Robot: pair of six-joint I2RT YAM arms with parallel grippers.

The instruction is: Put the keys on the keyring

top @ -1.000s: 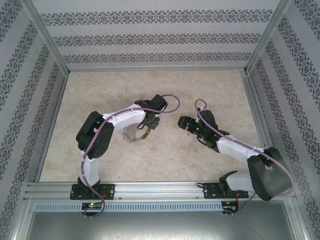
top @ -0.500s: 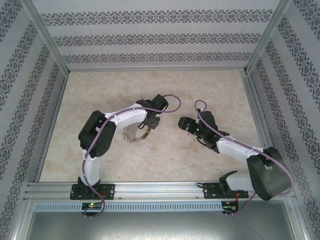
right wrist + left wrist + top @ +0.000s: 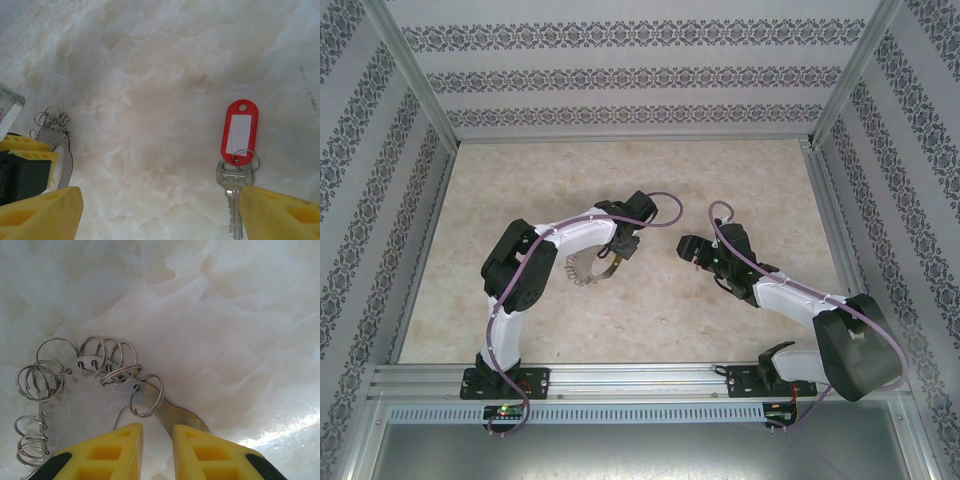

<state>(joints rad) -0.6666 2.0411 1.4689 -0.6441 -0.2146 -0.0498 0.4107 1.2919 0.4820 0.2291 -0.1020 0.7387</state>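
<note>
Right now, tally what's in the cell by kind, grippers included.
key: 1
red tag: 1
keyring, with its small rings: 1
grippers: 2 (left gripper, right gripper)
Total: 5

Layout: keyring left, key right, on one table.
Keyring sits left of table centre, one end under one left gripper finger. Key lies flat on the table, well apart to the right, below the spread right gripper, near one finger.
</note>
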